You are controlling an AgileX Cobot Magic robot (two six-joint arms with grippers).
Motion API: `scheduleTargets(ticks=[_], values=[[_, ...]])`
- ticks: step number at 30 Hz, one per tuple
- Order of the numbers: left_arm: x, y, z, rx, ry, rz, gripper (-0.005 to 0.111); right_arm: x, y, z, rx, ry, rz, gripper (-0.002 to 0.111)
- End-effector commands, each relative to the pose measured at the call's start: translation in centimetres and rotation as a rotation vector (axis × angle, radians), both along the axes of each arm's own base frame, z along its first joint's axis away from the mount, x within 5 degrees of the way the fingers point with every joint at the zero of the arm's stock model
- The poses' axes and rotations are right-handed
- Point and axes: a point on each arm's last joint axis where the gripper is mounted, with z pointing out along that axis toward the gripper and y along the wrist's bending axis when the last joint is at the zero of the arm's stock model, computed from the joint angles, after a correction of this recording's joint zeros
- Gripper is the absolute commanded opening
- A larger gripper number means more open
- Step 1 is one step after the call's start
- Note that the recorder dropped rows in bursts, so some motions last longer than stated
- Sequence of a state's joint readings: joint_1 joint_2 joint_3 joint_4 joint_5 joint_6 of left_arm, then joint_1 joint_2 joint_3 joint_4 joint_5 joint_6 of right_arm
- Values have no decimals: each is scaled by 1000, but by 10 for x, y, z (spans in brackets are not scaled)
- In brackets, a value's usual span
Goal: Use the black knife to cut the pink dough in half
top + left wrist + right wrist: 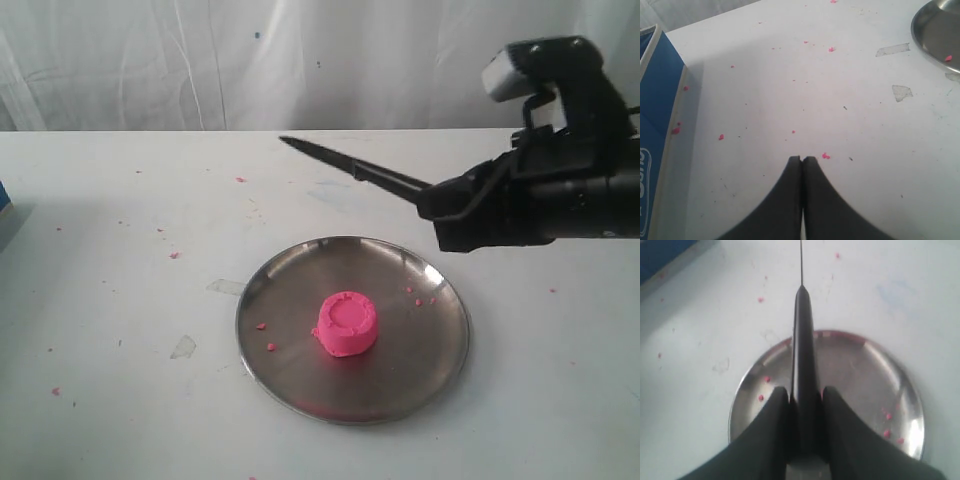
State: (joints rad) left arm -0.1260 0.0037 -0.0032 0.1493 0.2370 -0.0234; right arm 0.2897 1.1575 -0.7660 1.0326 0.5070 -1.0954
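While the right end effector (pixel 440 205) clamps the handle of the black knife (pixel 350 168), blade raised above the surface beyond the plate, the pink dough (pixel 346 322) sits whole, a ringed round puck near the middle of the steel plate (pixel 440 350) among pink crumbs (pixel 265 337). On the crumb-speckled white surface (pixel 850 125), the left end effector (pixel 802 160) hangs pressed closed and empty beside a blue box (pixel 655 115).

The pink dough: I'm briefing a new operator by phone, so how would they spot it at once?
Find the round steel plate on the white table. Near its middle stands the pink dough, a small bright pink puck with a ringed top. The only other pink bits are tiny crumbs; the dough is far bigger and still whole.
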Motion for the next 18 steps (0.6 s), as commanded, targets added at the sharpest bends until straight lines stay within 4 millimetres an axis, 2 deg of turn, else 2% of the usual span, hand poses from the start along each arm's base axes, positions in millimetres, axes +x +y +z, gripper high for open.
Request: scheduleTargets(ticks=[1,6,9,11,18], values=[[0,0,-1,-4,-2,5,0,-14,-8,11,18,-81,-50,0],[0,1,-1,37,-1,-3,0,-13,-13,7,7,-106,-109,0],[0,7,-1,351,-16,-49,0,-13,-13,7,6,-105,-105,0],[1,11,1,494,-38,-58,0,-13,-13,7,2,-107,-100,0],[1,12,3,527,-52,-57,0,-11,-15,8,-17,-139,-116,0]])
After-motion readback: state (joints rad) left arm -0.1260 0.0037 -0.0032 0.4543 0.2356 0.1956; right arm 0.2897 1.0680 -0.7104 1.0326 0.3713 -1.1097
